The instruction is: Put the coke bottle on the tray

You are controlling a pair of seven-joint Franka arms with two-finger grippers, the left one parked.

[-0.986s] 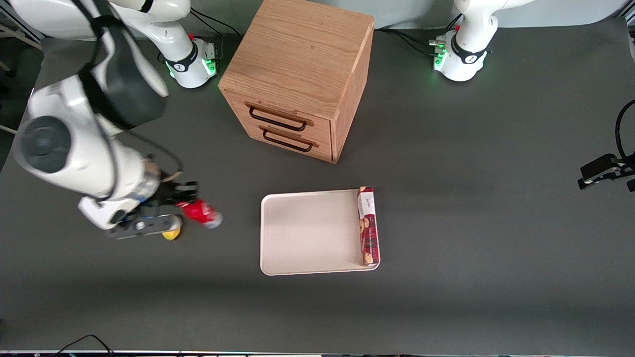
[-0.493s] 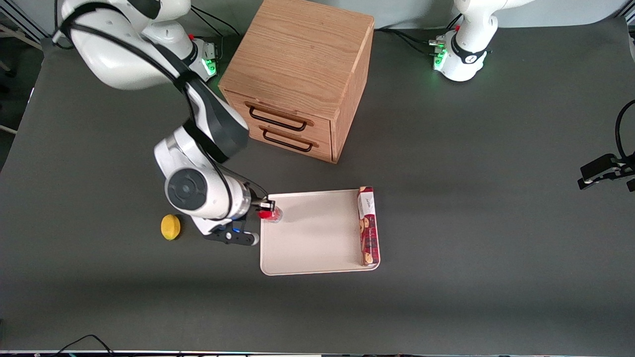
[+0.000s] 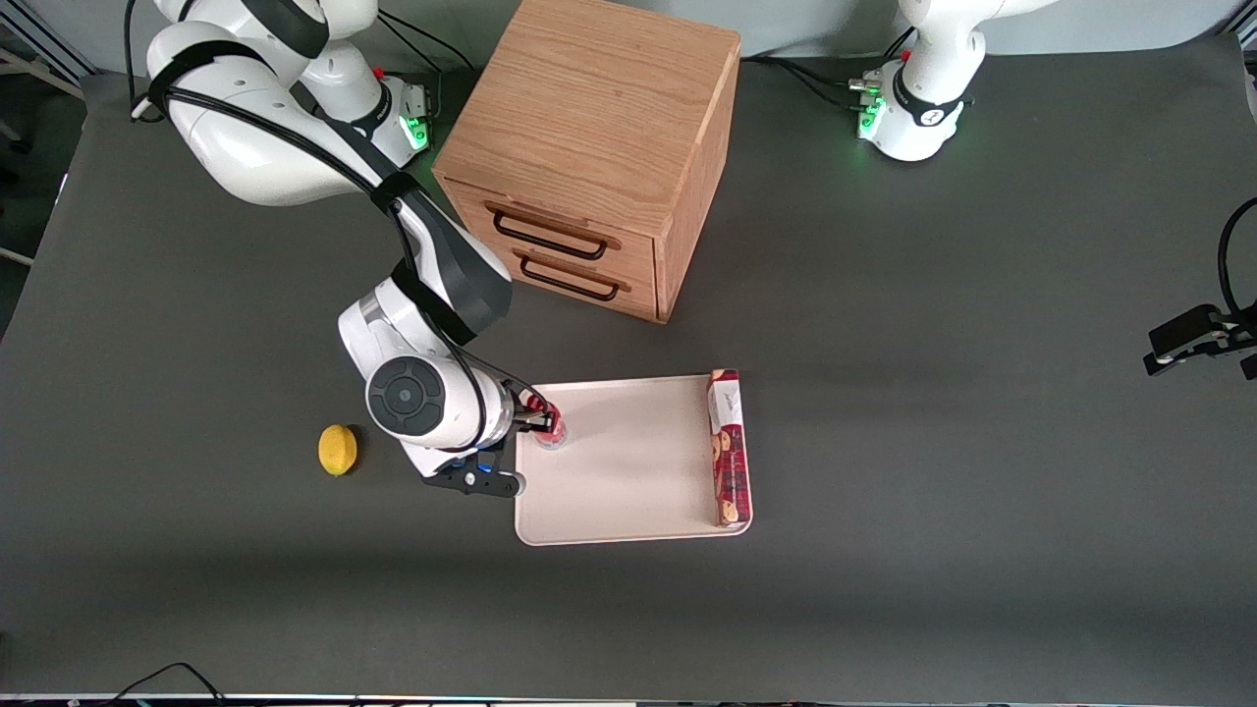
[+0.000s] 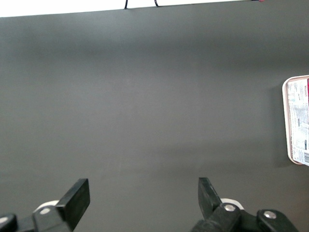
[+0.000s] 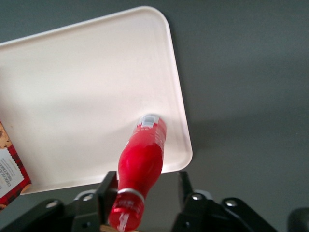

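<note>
The coke bottle [image 3: 551,433], small and red with a white label, stands base-down on the cream-white tray [image 3: 628,471], close to the tray's edge toward the working arm's end. In the right wrist view the bottle [image 5: 142,162] rises from the tray [image 5: 87,82] between my fingers. My right gripper [image 3: 535,422] is around the bottle's cap end and is open [image 5: 147,186]. One finger [image 5: 107,186] is against the bottle's neck. The other finger [image 5: 185,182] stands apart from it with a clear gap.
A long red biscuit box [image 3: 729,448] lies on the tray along its edge toward the parked arm's end. A yellow lemon [image 3: 338,450] lies on the table beside my arm. A wooden two-drawer cabinet [image 3: 589,157] stands farther from the front camera than the tray.
My arm carried the bottle from beside the lemon to the tray. Over the last half second it went a little farther in, and the bottle now stands on the tray.
</note>
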